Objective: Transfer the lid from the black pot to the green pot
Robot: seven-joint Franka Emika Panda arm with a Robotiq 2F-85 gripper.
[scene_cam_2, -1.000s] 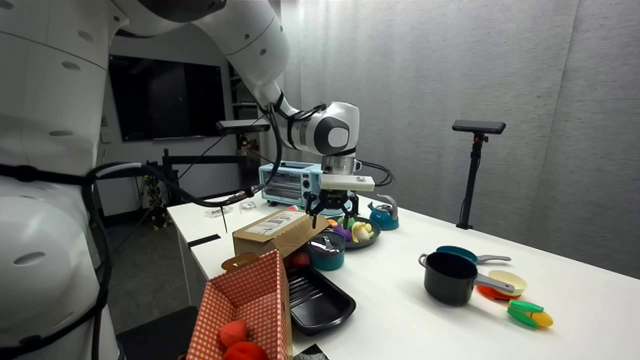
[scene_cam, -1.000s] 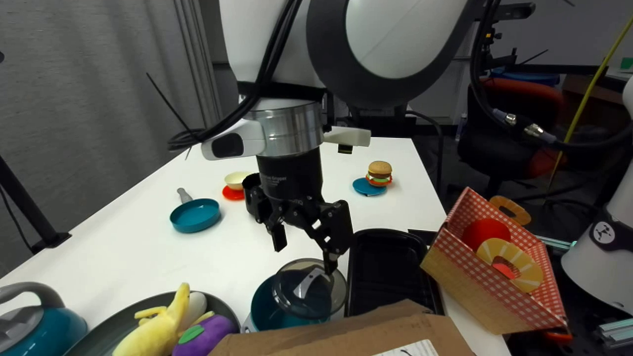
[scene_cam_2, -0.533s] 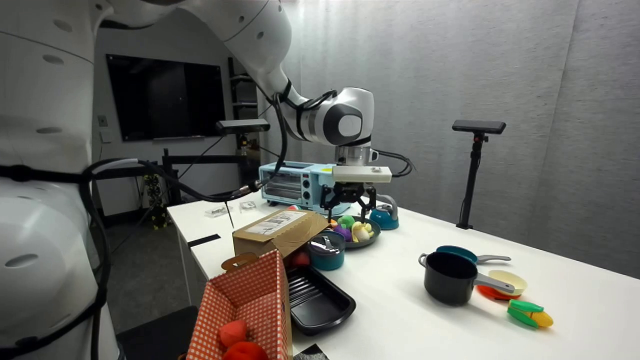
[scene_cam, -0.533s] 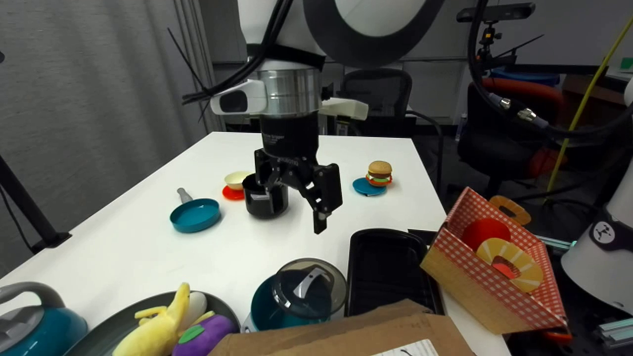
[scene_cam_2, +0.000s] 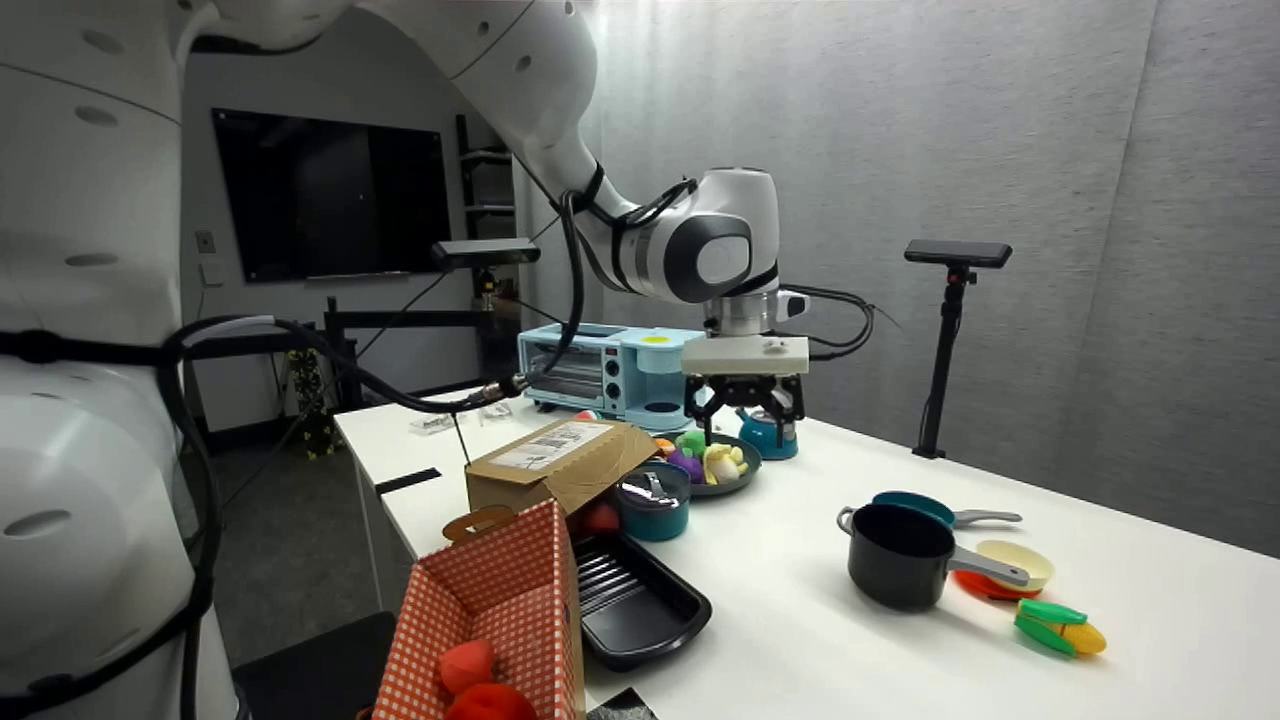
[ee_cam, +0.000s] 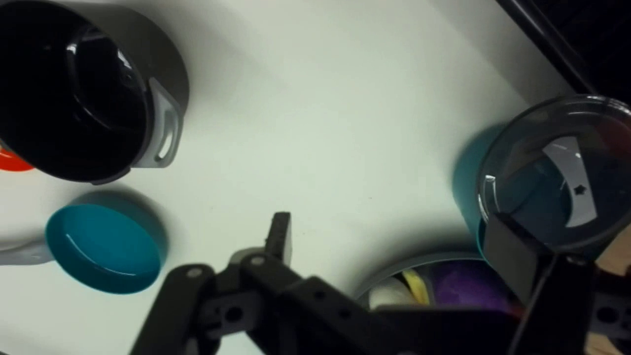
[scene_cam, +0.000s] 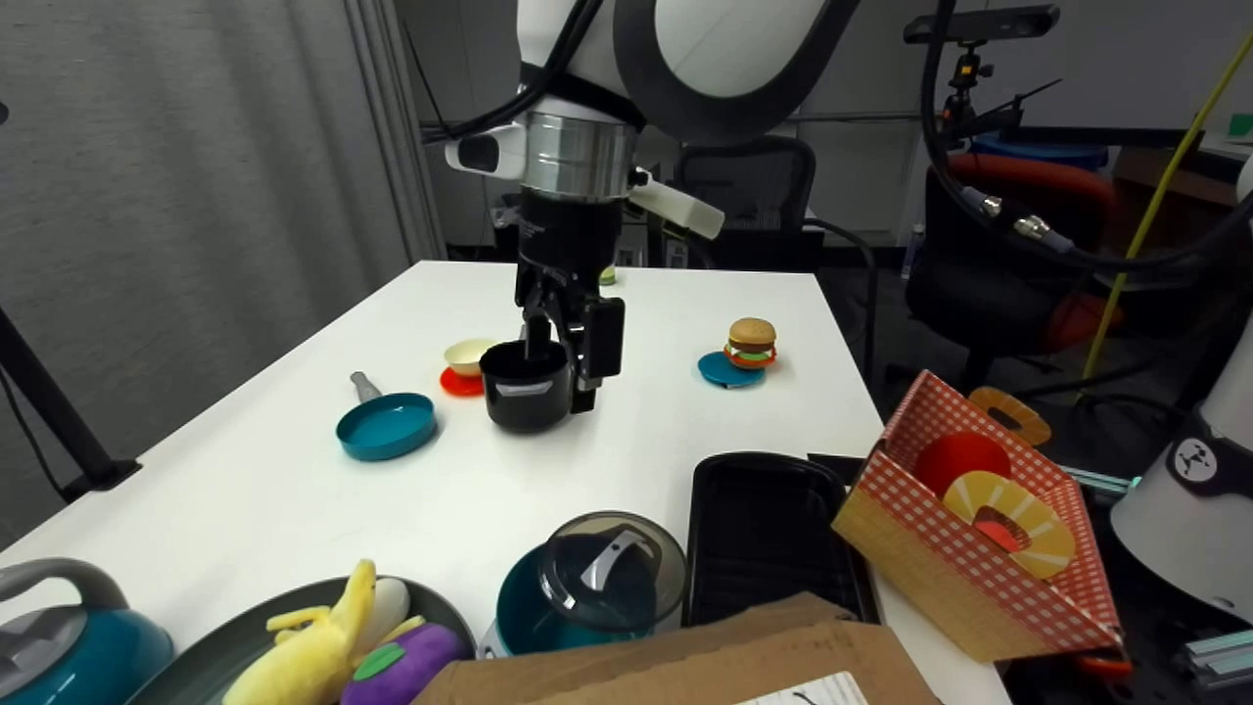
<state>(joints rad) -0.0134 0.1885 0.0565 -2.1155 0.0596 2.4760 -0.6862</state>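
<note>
The lid [scene_cam: 626, 558], glassy grey with a pale handle, rests on top of the green pot [scene_cam: 529, 612]. It looks shifted to one side and somewhat tilted in an exterior view; I cannot tell exactly how it sits on the rim. The lid [ee_cam: 535, 182] and green pot [ee_cam: 467, 172] also show at the right of the wrist view. The black pot [scene_cam_2: 895, 565] stands uncovered; it also shows in the wrist view [ee_cam: 160, 56]. My gripper [ee_cam: 394, 239] is open and empty, raised above the table; in an exterior view the gripper [scene_cam_2: 746, 425] is apart from both pots.
A pan with toy food [scene_cam_2: 722, 485] and a cardboard box [scene_cam_2: 545, 460] stand beside the green pot. A black tray [scene_cam: 773, 529] and a checkered basket [scene_cam: 964, 548] stand on its other side. A teal frying pan [scene_cam: 387, 427] and a kettle [scene_cam_2: 768, 435] are also there.
My gripper has moved up and away from the lid, and has turned. The lid stays on the green pot. The pots have not moved.
</note>
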